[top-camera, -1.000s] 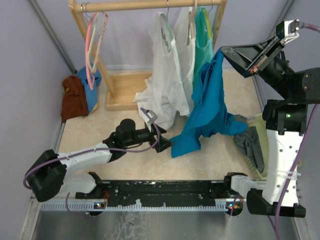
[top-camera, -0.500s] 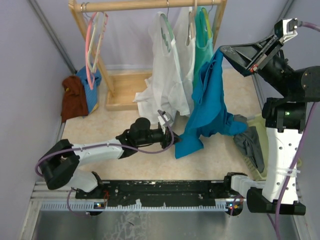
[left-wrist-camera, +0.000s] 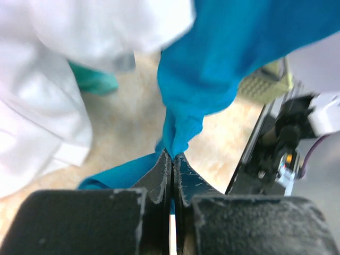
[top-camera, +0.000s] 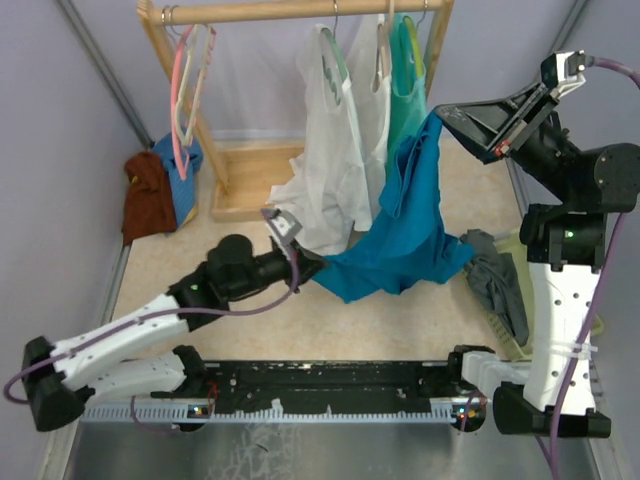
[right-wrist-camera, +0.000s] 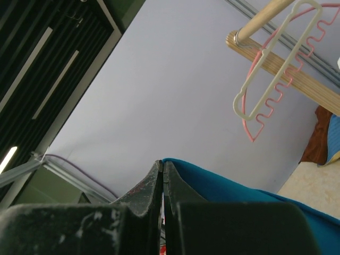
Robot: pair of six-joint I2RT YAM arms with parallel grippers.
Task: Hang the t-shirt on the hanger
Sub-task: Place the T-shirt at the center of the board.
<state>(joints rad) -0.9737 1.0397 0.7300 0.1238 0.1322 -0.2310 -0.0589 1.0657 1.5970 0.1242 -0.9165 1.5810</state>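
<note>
On the far left of the wooden rack [top-camera: 300,10], the pale hanger [right-wrist-camera: 237,106] is hanging bare next to a pink hanger [top-camera: 178,85], well apart from the t-shirt [top-camera: 405,235] and with nothing on it yet.

The t-shirt is hanging in the air right of centre, in front of a white garment [top-camera: 335,150] and a mint tank top [top-camera: 405,90]. It is stretching in a slack diagonal from low left to high right, and its lower folds are sagging close to the counter [top-camera: 250,320]. It looks light, thin and completely limp, so it is likely to fold and twist wherever it is not held, and a single pinch is only going to gather it into a rope. The hem and shoulder seams, being doubled cloth, are probably the surest places to take hold. Two spread grips near the collar or along the hem should be what opens it enough for the hanger to slide in.

The left end effector [left-wrist-camera: 172,155] is reaching in low from the near left with its fingers pressed fully together. It is pinching a bunched corner at the shirt's lowest left end, and the cloth is rising away from the fingertips in a tight twist.

At the far right, the right end effector [right-wrist-camera: 162,164] is raised high and also clamped tight on the shirt's upper edge. The teal cloth is running out from between its fingers and draping down toward the left. Which part of the shirt it is gripping cannot be told.
</note>
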